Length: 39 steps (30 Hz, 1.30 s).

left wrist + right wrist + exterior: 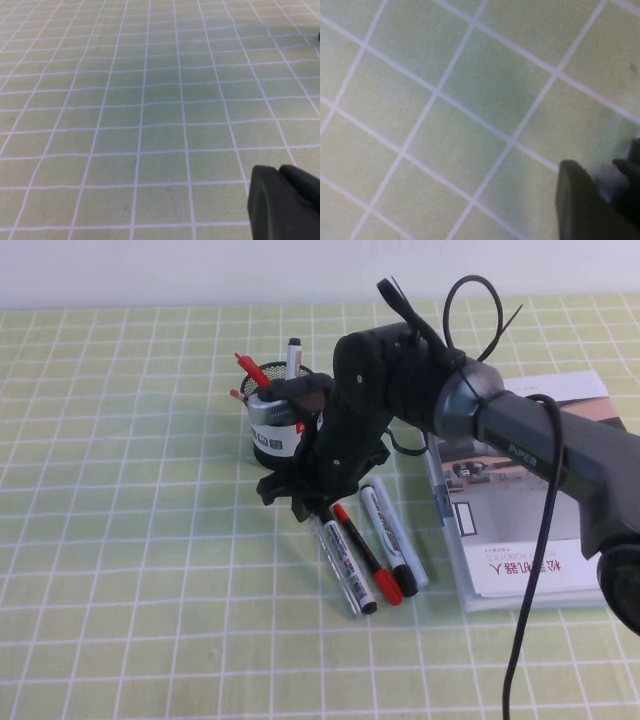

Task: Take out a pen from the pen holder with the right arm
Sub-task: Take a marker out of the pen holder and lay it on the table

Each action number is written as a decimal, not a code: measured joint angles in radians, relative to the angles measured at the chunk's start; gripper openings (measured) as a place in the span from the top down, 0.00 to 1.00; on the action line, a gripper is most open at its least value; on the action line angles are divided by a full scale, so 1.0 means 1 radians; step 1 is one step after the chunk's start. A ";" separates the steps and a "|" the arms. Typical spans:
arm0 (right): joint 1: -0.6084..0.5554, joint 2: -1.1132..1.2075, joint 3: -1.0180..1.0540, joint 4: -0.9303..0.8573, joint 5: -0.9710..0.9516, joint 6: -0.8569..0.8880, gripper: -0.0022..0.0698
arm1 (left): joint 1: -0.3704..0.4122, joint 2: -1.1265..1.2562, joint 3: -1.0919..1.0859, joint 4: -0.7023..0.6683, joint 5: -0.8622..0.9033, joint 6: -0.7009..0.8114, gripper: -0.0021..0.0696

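Four pens (365, 552) lie side by side near the middle of the green checked surface (120, 540), just in front of the upright pen holder (268, 445). A red pen (252, 370) and a grey pen (293, 355) stick out of it. The right gripper (300, 502) sits low over the lying pens' far ends; I cannot tell how its jaws stand. A booklet (530, 510) lies by the right edge.

Left wrist: the left gripper (285, 205) hangs over bare surface, jaws' state unclear.

Right wrist: dark gripper parts close above the surface.
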 joint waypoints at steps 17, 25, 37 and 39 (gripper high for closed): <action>-0.008 -0.072 0.032 -0.055 0.034 0.019 0.71 | 0.000 0.000 0.000 0.000 0.000 0.000 0.98; 0.011 -0.443 0.373 -0.097 -0.052 0.019 0.95 | 0.000 0.000 0.000 0.000 0.000 0.000 0.98; 0.011 -1.148 1.001 -0.145 -0.247 0.019 0.99 | 0.000 0.000 0.000 0.000 0.000 0.000 0.98; 0.011 -1.272 1.084 -0.150 -0.274 0.019 0.99 | 0.000 0.000 0.000 0.000 0.000 0.000 0.98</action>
